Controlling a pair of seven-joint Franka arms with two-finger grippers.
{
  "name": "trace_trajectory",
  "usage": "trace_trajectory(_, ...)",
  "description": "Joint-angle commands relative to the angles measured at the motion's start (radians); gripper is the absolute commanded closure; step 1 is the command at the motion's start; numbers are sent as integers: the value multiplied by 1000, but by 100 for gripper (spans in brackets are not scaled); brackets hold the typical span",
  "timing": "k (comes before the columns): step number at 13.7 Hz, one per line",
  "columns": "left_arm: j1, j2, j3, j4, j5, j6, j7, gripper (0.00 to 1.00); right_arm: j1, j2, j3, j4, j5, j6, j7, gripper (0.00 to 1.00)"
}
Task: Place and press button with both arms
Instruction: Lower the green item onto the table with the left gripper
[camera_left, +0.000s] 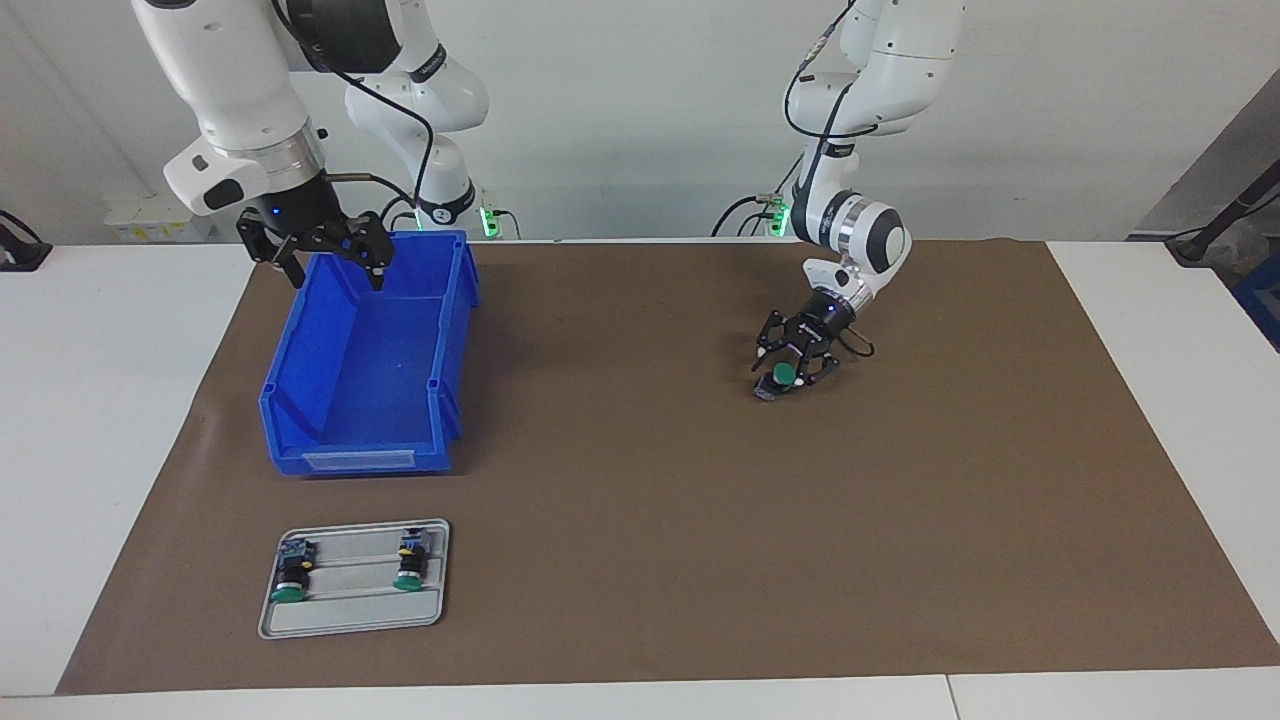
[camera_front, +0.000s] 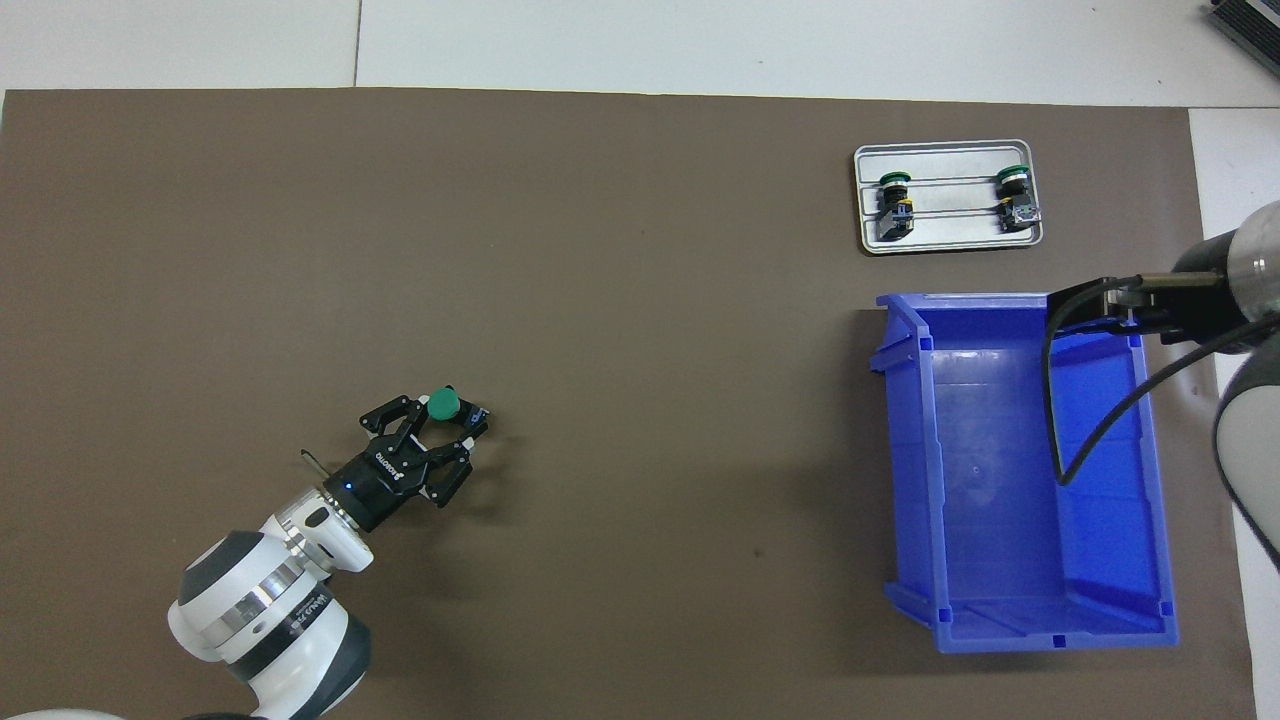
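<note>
**Button between the left jaws on the mat**

The button (camera_left: 783, 376) sits on the brown mat (camera_left: 640, 560) toward the left arm's end of the surface, between the left gripper (camera_left: 790, 372) jaws; whether they grip it I cannot tell. The right gripper (camera_left: 330, 262) hangs with jaws spread, empty, over the blue bin (camera_left: 300, 400). 2 more buttons lie on the grey tray (camera_left: 350, 615).

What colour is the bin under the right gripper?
Blue; the bin shows best in the overhead view.
</note>
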Motion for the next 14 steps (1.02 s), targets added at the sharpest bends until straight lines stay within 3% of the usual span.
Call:
trace_trajectory(1, -13, 2, 0, -13, -18, 57, 28, 38, -3, -11, 0, -11, 11, -3, 7, 0)
trace_trajectory(14, -95, -67, -17, 68, -18, 299, -41, 38, -3, -11, 0, -11, 11, -3, 7, 0)
